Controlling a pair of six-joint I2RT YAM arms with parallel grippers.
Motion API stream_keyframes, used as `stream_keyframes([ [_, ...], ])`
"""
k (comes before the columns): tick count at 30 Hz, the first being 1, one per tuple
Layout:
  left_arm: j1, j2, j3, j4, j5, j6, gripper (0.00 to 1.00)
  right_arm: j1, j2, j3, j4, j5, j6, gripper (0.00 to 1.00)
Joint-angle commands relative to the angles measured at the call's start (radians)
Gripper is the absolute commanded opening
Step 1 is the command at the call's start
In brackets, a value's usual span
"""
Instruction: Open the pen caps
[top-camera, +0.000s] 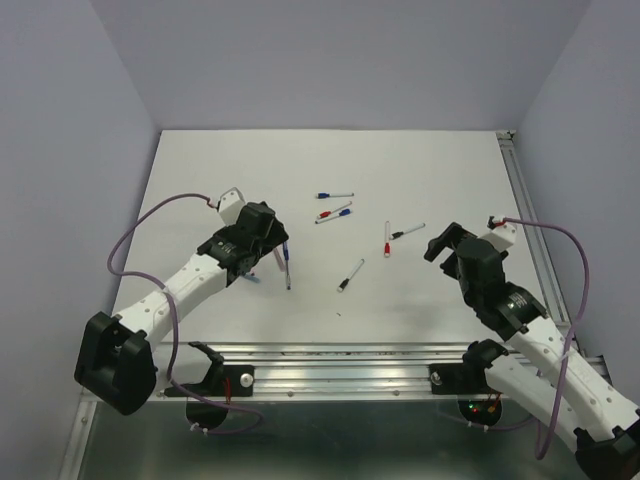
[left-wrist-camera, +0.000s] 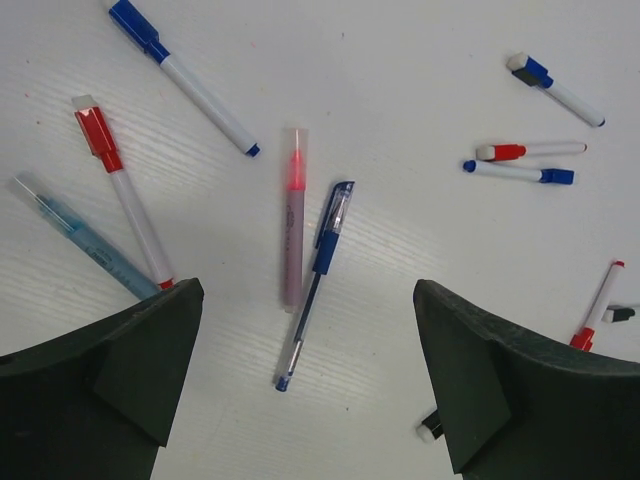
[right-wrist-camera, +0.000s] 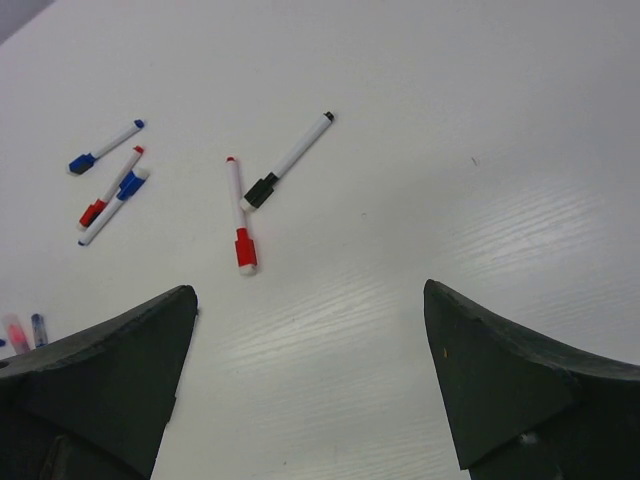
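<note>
Red cap (right-wrist-camera: 245, 250), black cap (right-wrist-camera: 260, 190) and blue cap (right-wrist-camera: 80, 163).

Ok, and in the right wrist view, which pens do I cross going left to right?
Pink pen at the left edge → dark blue pen → cluster of three pens, whose order among themselves is unclear → lone red-capped pen → black-capped pen.

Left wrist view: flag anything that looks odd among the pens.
Three pens differ from the white capped markers: a blue clip pen, a translucent pink pen beside it, and a pale blue translucent pen partly hidden by the end effector finger. Nothing looks spilled or broken.
</note>
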Motion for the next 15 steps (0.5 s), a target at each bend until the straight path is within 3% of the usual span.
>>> stream_keyframes([
  [1,0.048,0.004,0.073,-0.024,-0.087,-0.010,0.99,0.003,-0.033,-0.024,0.052,0.086,0.033,1.00],
  [9,0.235,0.134,0.145,-0.024,-0.041,0.047,0.99,0.003,-0.112,-0.023,0.144,0.038,-0.081,1.00],
  [15,0.278,0.246,0.202,0.002,-0.024,0.087,0.99,0.003,-0.116,-0.035,0.148,0.049,-0.087,1.00],
])
